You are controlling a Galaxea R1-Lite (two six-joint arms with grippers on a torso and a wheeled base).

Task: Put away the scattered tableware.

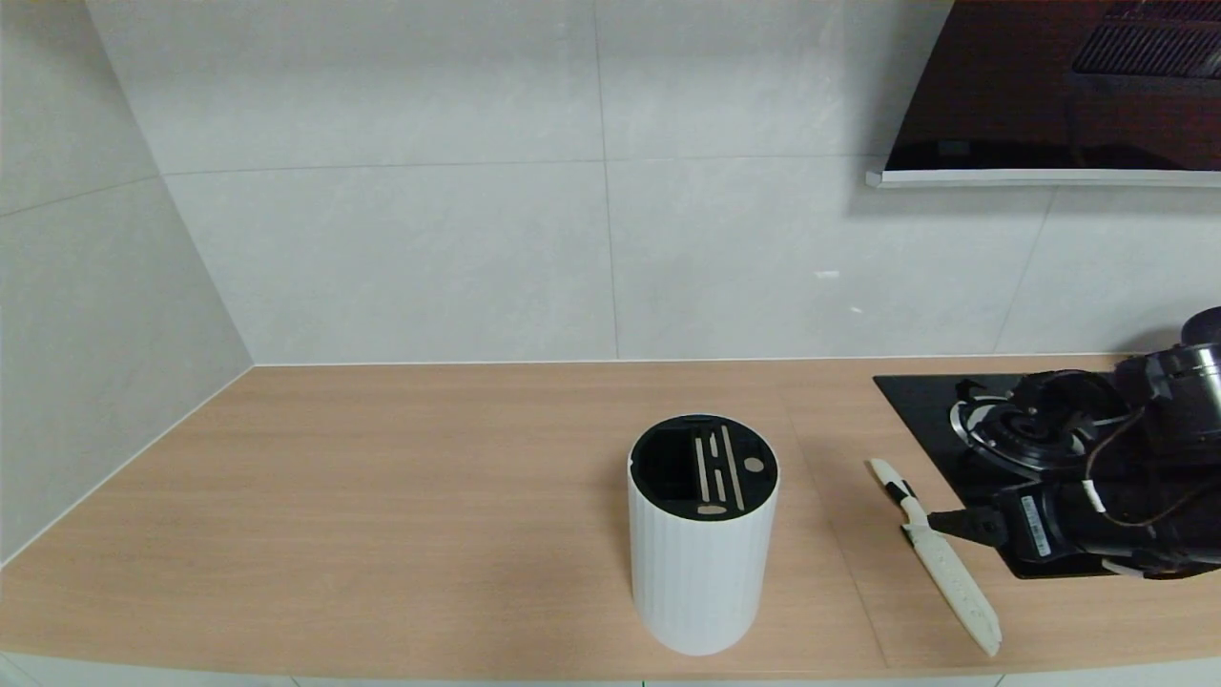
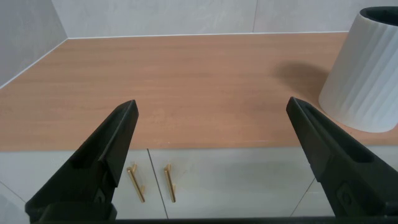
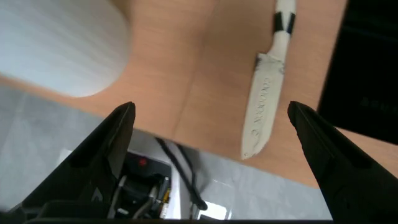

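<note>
A white ribbed cutlery holder (image 1: 703, 563) with a black slotted top stands upright near the counter's front edge, also in the left wrist view (image 2: 367, 68) and the right wrist view (image 3: 62, 43). A white knife (image 1: 935, 553) with a black band on its handle lies flat on the wood to the holder's right, blade end toward the front edge (image 3: 267, 99). My right gripper (image 1: 954, 525) hangs open just right of the knife, nothing between its fingers (image 3: 211, 115). My left gripper (image 2: 211, 106) is open and empty, off the counter's front edge, left of the holder.
A black gas hob (image 1: 1011, 429) with a burner takes up the counter's right end, close to the knife. A range hood (image 1: 1049, 95) hangs above it. Tiled walls close the back and left. Cabinet doors with gold handles (image 2: 152, 183) sit below the counter (image 1: 382, 496).
</note>
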